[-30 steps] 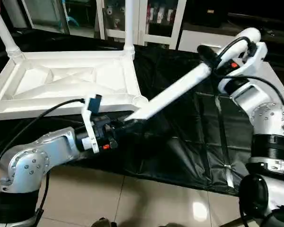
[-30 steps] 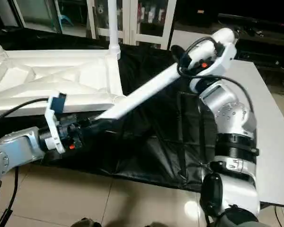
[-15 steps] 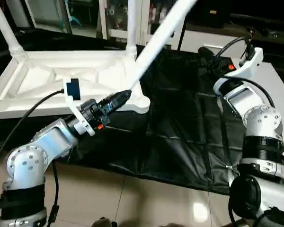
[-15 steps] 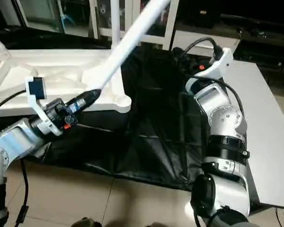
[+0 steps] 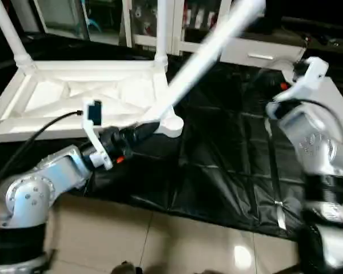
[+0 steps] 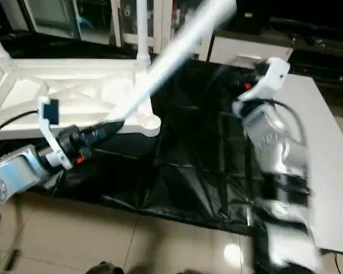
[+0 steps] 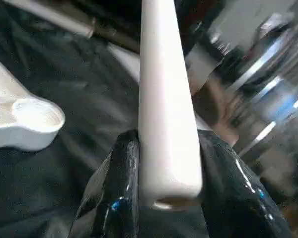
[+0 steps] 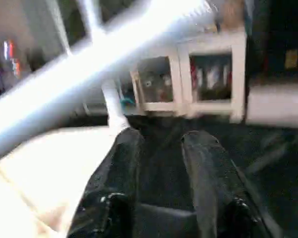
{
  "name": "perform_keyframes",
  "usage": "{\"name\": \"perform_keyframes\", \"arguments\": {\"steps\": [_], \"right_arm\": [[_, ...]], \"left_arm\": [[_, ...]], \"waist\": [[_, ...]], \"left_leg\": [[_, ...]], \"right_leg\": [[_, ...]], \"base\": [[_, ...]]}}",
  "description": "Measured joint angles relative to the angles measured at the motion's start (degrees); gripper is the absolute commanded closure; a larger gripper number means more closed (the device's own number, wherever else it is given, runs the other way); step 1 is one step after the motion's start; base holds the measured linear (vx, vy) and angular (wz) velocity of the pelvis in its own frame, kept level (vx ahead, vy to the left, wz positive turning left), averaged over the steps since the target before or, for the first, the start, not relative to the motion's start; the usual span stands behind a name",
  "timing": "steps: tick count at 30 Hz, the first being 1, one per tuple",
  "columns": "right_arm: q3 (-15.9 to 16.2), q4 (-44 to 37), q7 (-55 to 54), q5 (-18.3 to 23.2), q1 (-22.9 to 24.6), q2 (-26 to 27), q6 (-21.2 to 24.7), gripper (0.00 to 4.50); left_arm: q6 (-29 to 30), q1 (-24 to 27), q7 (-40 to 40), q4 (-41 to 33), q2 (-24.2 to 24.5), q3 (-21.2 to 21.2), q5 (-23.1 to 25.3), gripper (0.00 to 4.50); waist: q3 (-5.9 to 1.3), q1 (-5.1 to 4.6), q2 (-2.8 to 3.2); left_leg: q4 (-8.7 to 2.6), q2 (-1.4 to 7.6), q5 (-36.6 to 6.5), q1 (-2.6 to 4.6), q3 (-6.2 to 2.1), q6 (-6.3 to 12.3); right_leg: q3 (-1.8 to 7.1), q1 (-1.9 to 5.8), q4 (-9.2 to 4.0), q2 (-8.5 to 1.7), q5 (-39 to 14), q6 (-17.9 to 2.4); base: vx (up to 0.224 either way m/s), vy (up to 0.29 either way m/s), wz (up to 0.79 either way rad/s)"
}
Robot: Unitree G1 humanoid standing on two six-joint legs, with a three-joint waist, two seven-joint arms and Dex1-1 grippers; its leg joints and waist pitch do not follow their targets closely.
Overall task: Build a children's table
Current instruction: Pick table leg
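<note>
Leg (image 5: pixel 206 57) slants up from left pincer (image 5: pixel 142 130), pinched at its end; right pincer (image 8: pixel 161 144) empty, slightly spread.

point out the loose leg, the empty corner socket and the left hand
loose leg (image 5: pixel 200 60): left eye view, mid-shaft
corner socket (image 5: pixel 172 123): left eye view, round rim
left hand (image 7: pixel 164 198): left wrist view, at the leg's gripped end
</note>
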Motion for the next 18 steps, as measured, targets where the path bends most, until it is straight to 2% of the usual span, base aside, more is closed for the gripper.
{"name": "perform_keyframes", "arguments": {"steps": [2, 3, 5, 7, 9, 12, 14, 18], "right_arm": [[2.8, -1.9, 2.8, -3.7, 0.1, -1.7, -4.1, 3.45], [3.7, -2.2, 3.5, -5.1, 0.1, -2.2, -5.8, 3.66], [7.3, -2.1, 4.3, -11.0, 0.1, -5.9, -12.1, 3.77], [9.1, -2.0, 4.6, -16.1, 0.1, -8.8, -18.2, 3.87], [10.3, -1.6, 4.6, -19.2, 0.0, -10.0, -21.6, 3.58], [14.9, 0.9, 5.0, -25.3, -0.5, -11.9, -26.5, 3.46], [18.0, 3.8, 5.0, -29.8, -1.1, -13.2, -28.8, 3.16], [20.1, 7.9, 5.0, -34.2, -2.0, -14.9, -31.3, 2.86]], "left_arm": [[0.0, -0.1, -0.9, -0.1, 0.9, -1.5, 1.8, 3.15], [-0.1, -0.3, -1.2, -0.1, 1.1, -2.0, 2.4, 3.15], [-0.7, -1.3, -2.3, -0.1, 3.0, -3.3, 4.0, 3.15], [-2.3, -2.1, -3.9, -0.1, 6.3, -4.1, 6.4, 3.15], [-3.5, -2.2, -4.9, -0.1, 7.5, -4.4, 8.1, 3.15], [-4.0, -2.2, -6.6, -0.2, 8.0, -6.1, 9.8, 3.15], [-4.0, -2.1, -7.6, -0.9, 8.7, -7.1, 10.5, 3.15], [-5.0, -2.1, -9.3, -1.5, 10.7, -7.5, 11.8, 3.15]], "waist": [[0.00, -0.47, 0.00], [0.00, -0.56, 0.00], [0.00, -0.54, -0.01], [0.00, -0.56, -0.01], [0.00, -0.76, -0.01], [-0.02, -1.05, -0.04], [0.02, -1.17, -0.10], [0.02, -1.21, -0.11]], "left_leg": [[0.00, 0.03, 0.0, 0.05, 0.01, 0.00], [0.00, 0.05, 0.0, 0.07, 0.01, 0.00], [0.01, 0.07, 0.0, 0.04, 0.02, 0.00], [0.01, 0.09, 0.0, 0.07, 0.02, 0.01], [0.03, 0.09, 0.0, 0.08, 0.06, 0.01], [0.13, 0.09, 0.0, 0.05, 0.09, 0.03], [0.16, 0.11, 0.0, 0.01, 0.11, 0.06], [0.19, 0.19, 0.0, 0.01, 0.24, 0.09]], "right_leg": [[0.01, 0.00, 0.03, 0.01, 0.0, 0.0], [0.01, 0.01, 0.05, 0.02, 0.0, 0.0], [-0.01, -0.03, 0.09, 0.03, 0.0, 0.0], [0.00, -0.01, 0.10, 0.05, 0.0, 0.0], [0.01, 0.01, 0.10, 0.04, 0.0, 0.0], [0.03, 0.01, 0.09, 0.03, 0.0, -0.1], [0.02, 0.01, 0.09, 0.02, 0.1, -0.1], [0.02, 0.01, 0.10, 0.02, 0.1, -0.1]], "base": [[0.000, 0.000, 0.00], [0.000, 0.000, 0.00], [0.000, 0.000, 0.00], [0.000, 0.000, 0.00], [0.000, 0.000, 0.00], [0.000, 0.000, 0.00], [0.000, 0.000, 0.00], [0.000, 0.000, 0.00]]}}
